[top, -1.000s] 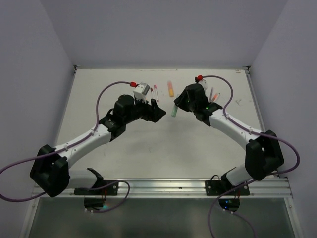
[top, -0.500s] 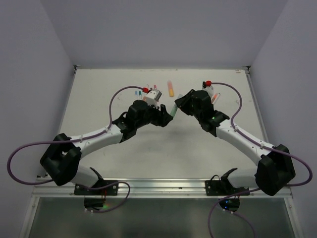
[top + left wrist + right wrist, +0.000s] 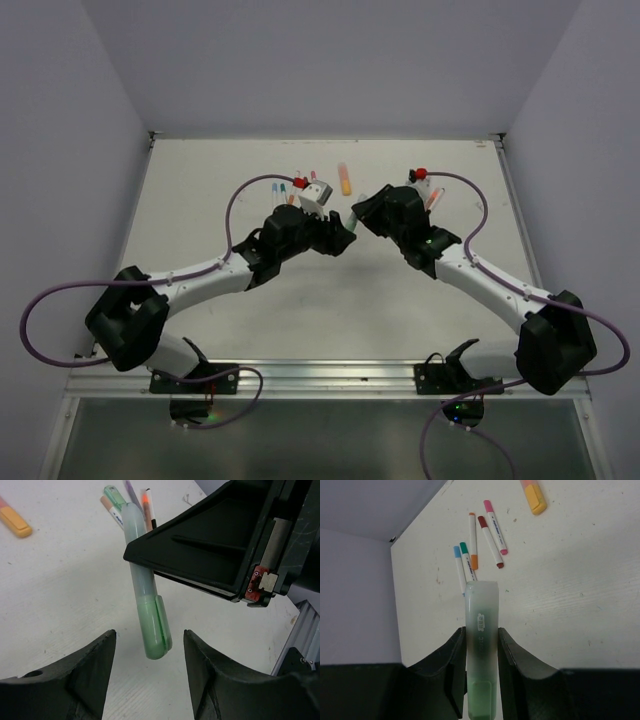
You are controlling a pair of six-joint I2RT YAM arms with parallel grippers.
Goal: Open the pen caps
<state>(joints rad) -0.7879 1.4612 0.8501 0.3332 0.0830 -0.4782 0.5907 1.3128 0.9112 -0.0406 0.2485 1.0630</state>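
Observation:
My right gripper is shut on the barrel of a pale green highlighter and holds it above the table. Its darker green cap points at my left gripper, which is open, with the cap's tip level with its fingertips and touching neither. In the top view the two grippers meet at the table's middle back, left and right. Slim capped pens lie on the table beyond, blue, green, orange, red and pink.
An orange highlighter lies at the back centre, also in the left wrist view. More pens lie behind the right arm, also in the left wrist view. The back wall is close behind.
My left arm has swung right until its open fingers reach the highlighter's capped end. My right gripper has stayed nearly in place with the highlighter.

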